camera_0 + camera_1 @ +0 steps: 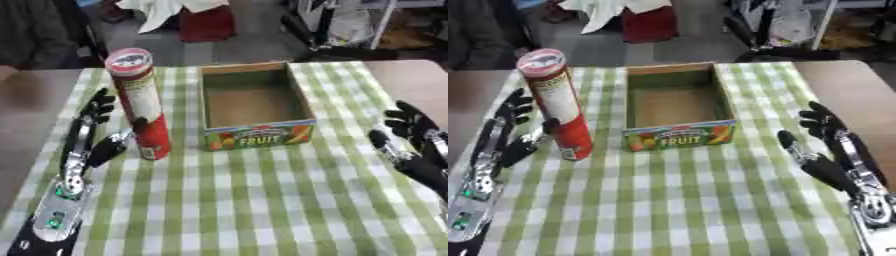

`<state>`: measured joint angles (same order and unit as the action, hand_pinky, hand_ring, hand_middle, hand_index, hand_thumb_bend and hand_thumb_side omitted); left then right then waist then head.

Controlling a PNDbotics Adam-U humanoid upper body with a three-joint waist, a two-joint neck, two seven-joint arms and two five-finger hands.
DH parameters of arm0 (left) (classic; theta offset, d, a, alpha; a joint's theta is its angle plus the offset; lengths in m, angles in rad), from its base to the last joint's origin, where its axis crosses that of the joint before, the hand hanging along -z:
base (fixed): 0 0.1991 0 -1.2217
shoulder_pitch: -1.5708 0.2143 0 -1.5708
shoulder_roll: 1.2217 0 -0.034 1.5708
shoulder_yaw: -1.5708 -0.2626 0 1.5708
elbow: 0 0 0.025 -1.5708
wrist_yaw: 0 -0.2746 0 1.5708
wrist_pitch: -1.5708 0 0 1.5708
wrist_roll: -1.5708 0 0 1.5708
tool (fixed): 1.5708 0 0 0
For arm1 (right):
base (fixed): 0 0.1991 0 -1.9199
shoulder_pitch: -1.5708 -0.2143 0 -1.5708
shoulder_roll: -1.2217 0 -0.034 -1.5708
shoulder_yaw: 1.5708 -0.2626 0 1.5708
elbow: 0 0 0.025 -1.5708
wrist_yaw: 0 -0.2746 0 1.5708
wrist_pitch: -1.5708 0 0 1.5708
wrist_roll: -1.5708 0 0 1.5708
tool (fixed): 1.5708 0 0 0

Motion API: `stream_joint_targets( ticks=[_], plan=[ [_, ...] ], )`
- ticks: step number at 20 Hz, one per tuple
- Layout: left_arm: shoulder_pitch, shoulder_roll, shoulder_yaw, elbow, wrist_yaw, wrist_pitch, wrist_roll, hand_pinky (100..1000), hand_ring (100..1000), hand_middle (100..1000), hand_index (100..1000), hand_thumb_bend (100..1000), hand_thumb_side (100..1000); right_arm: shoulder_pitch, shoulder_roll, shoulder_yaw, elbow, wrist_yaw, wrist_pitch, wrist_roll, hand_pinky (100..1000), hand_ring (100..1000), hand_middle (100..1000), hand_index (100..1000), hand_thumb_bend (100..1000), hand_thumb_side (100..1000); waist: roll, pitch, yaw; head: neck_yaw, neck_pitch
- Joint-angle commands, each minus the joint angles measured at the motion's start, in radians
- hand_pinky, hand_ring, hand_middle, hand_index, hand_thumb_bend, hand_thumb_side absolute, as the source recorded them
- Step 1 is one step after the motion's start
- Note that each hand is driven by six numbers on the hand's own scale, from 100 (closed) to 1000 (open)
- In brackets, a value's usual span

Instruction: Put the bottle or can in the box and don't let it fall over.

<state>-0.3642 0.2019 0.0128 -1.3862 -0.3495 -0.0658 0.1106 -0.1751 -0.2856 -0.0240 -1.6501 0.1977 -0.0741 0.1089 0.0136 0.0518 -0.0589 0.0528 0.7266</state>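
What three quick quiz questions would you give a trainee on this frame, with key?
1. True or false: the tall red can stands upright on the checked cloth, outside the fruit box.
2. Which hand is nearest the can: A left hand, B right hand?
3. Fill in: the inside of the box looks ____.

Key: 1 true; 2 A; 3 empty.

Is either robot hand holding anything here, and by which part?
Nothing is gripped. The left robot hand is open beside the can's lower part, thumb near its base; contact cannot be told. The right robot hand is open, apart.
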Motion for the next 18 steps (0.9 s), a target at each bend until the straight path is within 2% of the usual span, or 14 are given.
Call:
stream_joint_targets(
  ticks=[1, 4, 9, 14, 18],
  plan=[
    [-0.032, 0.013, -0.009, 0.029, 0.010, -0.012, 0.032, 862, 856, 831, 990, 732, 639, -0.009, -0.009, -0.005, -0.007, -0.005, -0.003, 0.002, 910, 872, 851, 996, 444, 539, -0.002, -0.006, -0.002, 0.004, -0.013],
    [-0.038, 0.013, -0.011, 0.042, 0.010, -0.020, 0.042, 863, 851, 835, 981, 725, 641, -0.009, -0.009, -0.004, -0.007, -0.005, -0.003, 0.002, 911, 872, 853, 997, 438, 542, -0.003, -0.007, -0.004, 0.004, -0.013],
    [-0.134, 0.011, -0.016, 0.117, 0.013, -0.020, 0.039, 857, 841, 827, 976, 714, 647, -0.011, -0.004, -0.002, -0.003, -0.009, -0.006, 0.009, 911, 873, 854, 997, 435, 542, -0.009, -0.006, -0.014, 0.009, -0.017],
    [-0.179, 0.010, -0.022, 0.165, 0.011, -0.044, 0.008, 860, 841, 822, 971, 705, 652, -0.013, -0.002, -0.001, -0.001, -0.011, -0.008, 0.014, 912, 873, 856, 997, 430, 544, -0.010, -0.004, -0.018, 0.012, -0.019],
    [-0.197, 0.009, -0.026, 0.193, 0.010, -0.051, -0.036, 859, 826, 779, 943, 629, 619, -0.013, -0.001, -0.001, 0.000, -0.012, -0.009, 0.018, 913, 873, 856, 998, 425, 547, -0.010, -0.003, -0.023, 0.013, -0.020]
  ],
)
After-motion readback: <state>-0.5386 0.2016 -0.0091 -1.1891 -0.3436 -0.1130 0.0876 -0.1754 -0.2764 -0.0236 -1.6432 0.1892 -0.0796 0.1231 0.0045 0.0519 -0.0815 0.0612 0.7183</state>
